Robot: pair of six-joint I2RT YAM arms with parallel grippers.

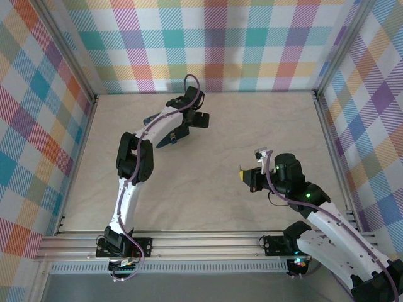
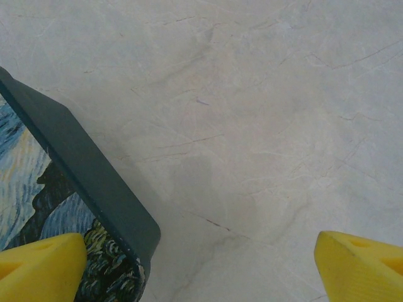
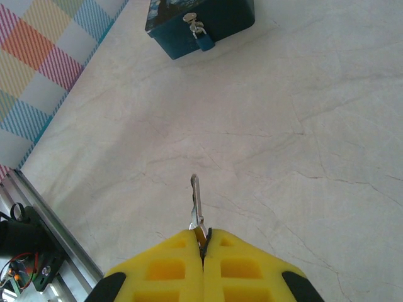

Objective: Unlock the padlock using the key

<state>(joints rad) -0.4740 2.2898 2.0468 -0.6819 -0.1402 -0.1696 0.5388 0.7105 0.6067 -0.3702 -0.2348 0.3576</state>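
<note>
Padlock [image 3: 204, 41], small and blue with a silvery shackle, hanging from the latch on the front wall of a dark-blue painted tin [image 3: 214, 19]. Seen at the top edge of the right wrist view, well apart from the key [image 3: 196, 200]. Key silvery, pinched by its head between the closed yellow fingers of the right tool [image 3: 203, 242], blade pointing out over the pale marbled table [image 3: 302, 126] toward the tin. Plaid wall [image 3: 44, 56] and metal rail [image 3: 44, 217] down the left side of that view.

From the left wrist, a closer look at one corner of the tin [image 2: 94, 189]: teal side wall, swirling night-sky print on the lid. Left tool [image 2: 201, 267] spread wide, one yellow fingertip [image 2: 41, 267] over the lid's corner, the other over bare table. Contact with the tin impossible to judge.

From above, both arms at once. Left tool [image 1: 175, 131] extended to the far middle of the table [image 1: 208, 207], right at the tin [image 1: 165, 142]. Right tool [image 1: 244, 176] nearer the right side, facing left.
</note>
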